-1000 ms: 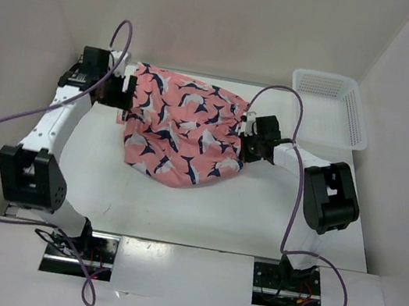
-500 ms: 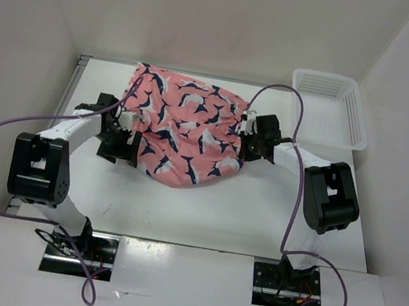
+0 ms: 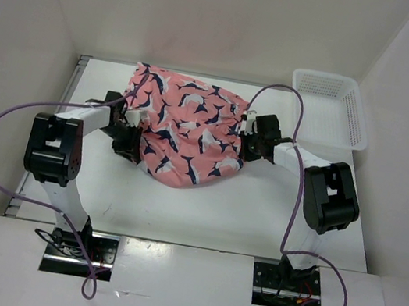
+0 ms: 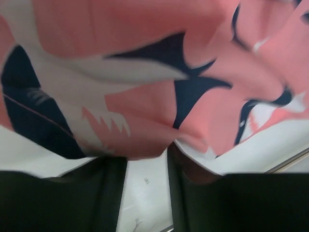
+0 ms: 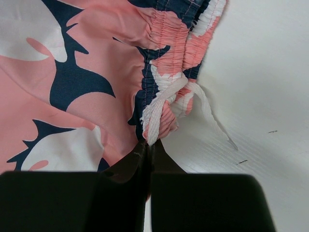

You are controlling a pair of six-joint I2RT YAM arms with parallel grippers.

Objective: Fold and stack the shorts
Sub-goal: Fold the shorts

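Observation:
The shorts (image 3: 185,130), salmon-pink with navy and white fish shapes, lie bunched in a mound on the white table (image 3: 256,218). My right gripper (image 3: 249,142) is at their right edge. In the right wrist view it (image 5: 150,145) is shut on the gathered waistband (image 5: 166,104) beside the white drawstring (image 5: 212,118). My left gripper (image 3: 133,145) is pushed in at the shorts' near-left edge. In the left wrist view its dark fingers (image 4: 99,193) stand a narrow gap apart. The fabric (image 4: 145,87) drapes over their tips, so I cannot tell whether they pinch it.
A white mesh basket (image 3: 356,116) stands at the back right corner. White walls close in the table at the back and both sides. Purple cables loop beside both arms.
The left arm has swung from the shorts' back-left corner down to their near-left edge, and its jaws have narrowed. The right gripper and the shorts have stayed put.

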